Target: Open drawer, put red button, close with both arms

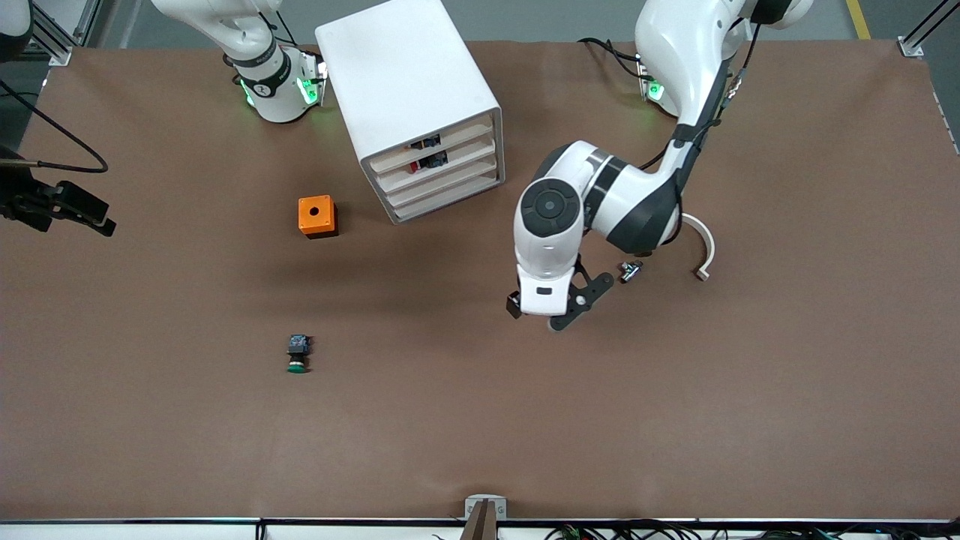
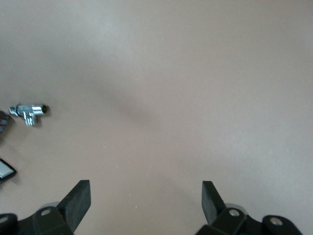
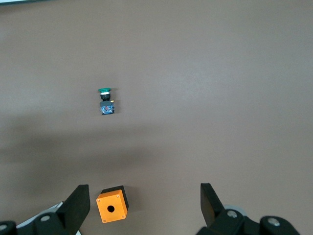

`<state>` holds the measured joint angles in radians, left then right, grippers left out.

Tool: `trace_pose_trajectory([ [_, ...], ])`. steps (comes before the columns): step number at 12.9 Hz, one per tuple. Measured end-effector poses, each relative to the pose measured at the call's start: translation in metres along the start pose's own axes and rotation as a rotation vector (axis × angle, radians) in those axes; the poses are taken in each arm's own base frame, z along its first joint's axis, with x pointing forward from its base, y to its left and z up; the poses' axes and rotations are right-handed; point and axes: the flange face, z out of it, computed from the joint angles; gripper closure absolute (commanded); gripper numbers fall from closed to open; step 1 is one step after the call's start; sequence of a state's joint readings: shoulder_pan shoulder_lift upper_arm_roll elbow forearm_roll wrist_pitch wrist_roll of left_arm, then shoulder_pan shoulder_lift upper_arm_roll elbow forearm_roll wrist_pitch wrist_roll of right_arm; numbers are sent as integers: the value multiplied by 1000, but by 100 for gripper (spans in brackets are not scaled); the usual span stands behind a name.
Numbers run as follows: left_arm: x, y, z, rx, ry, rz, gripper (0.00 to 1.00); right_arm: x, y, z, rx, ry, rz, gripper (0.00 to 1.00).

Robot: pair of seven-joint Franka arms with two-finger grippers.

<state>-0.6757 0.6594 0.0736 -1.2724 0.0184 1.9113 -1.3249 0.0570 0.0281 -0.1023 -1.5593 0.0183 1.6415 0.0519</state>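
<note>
The white cabinet [image 1: 409, 71] stands near the robots' bases with its four drawers all pushed in. In the second drawer from the top [image 1: 465, 148] a small dark body with a red bit shows, which looks like the red button [image 1: 433, 159]. My left gripper [image 1: 534, 315] is open and empty over bare table, nearer the front camera than the cabinet; its wrist view [image 2: 145, 188] shows only table between the fingers. My right gripper [image 3: 144, 193] is open and empty, high over the orange box; it is at the left edge of the front view.
An orange box with a hole [image 1: 317, 216] [image 3: 112, 205] sits beside the cabinet toward the right arm's end. A green-capped button [image 1: 298, 354] [image 3: 105, 100] lies nearer the front camera. A small metal part [image 1: 630, 271] [image 2: 28, 112] and a white curved piece [image 1: 705, 251] lie by the left arm.
</note>
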Motion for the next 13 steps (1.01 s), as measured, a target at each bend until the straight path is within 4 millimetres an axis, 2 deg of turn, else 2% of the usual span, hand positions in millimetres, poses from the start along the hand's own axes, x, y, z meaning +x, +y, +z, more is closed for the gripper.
trace_pose_trajectory([
  [3, 33, -11, 4, 13, 16, 8, 0, -1, 0, -2, 1, 3, 0, 0],
  [6, 88, -30, 6, 19, 20, 58, 0, -1, 0, -2, 1, 4, 0, 0],
  [8, 113, -40, 5, 18, 20, 72, 0, -1, 0, -2, 1, 4, 0, 0],
  [10, 128, -47, -6, 4, 26, 92, 0, -1, 0, -2, 1, 3, 0, 0],
  [13, 146, -59, -34, -30, 43, 97, 0, -1, 0, -1, 1, 6, 0, 0],
])
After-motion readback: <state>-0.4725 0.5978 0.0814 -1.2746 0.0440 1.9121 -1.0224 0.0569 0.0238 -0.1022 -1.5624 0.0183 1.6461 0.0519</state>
